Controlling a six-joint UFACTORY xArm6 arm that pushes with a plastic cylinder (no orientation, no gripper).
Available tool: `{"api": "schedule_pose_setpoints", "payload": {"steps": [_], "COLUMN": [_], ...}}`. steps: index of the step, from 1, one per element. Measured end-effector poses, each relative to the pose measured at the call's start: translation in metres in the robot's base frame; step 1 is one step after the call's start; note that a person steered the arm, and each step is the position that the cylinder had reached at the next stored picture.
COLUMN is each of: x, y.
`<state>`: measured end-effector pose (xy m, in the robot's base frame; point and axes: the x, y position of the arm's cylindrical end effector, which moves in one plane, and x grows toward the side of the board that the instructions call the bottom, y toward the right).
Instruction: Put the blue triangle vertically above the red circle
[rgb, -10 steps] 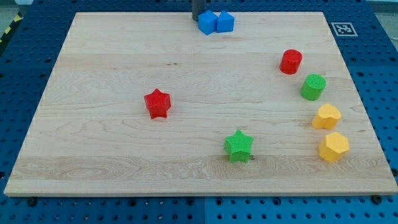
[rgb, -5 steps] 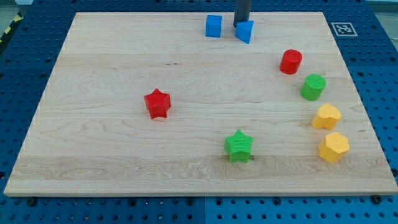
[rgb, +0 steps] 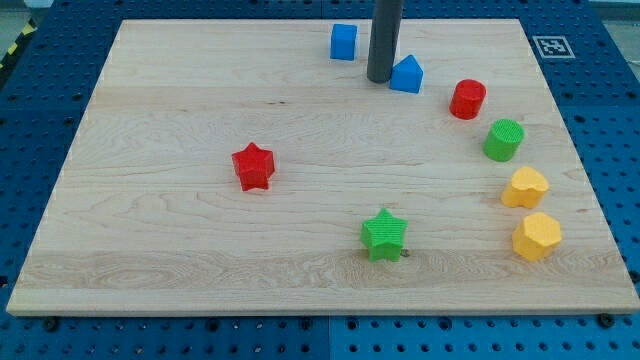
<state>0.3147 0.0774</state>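
The blue triangle (rgb: 407, 74) lies near the board's top, left of and slightly above the red circle (rgb: 467, 99). My tip (rgb: 379, 79) rests on the board, touching the triangle's left side. A blue cube (rgb: 343, 42) sits to the upper left of my tip, apart from it.
A green cylinder (rgb: 504, 139) sits below the red circle, with two yellow blocks (rgb: 525, 187) (rgb: 537, 236) further down the right side. A red star (rgb: 253, 166) is left of centre. A green star (rgb: 384, 235) is near the bottom. The wooden board (rgb: 160, 100) has an edge all round.
My tip has moved down and right from the board's top edge, pushing the blue triangle away from the blue cube and toward the red circle. The blue cube stays near the top.
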Motion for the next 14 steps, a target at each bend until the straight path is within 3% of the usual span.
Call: {"api": "schedule_pose_setpoints", "payload": {"steps": [3,5,8,11,12,14], "x": [0.006,0.042,0.042,0.007,0.007,-0.01], "y": [0.053,0.054,0.076,0.086,0.077,-0.024]}}
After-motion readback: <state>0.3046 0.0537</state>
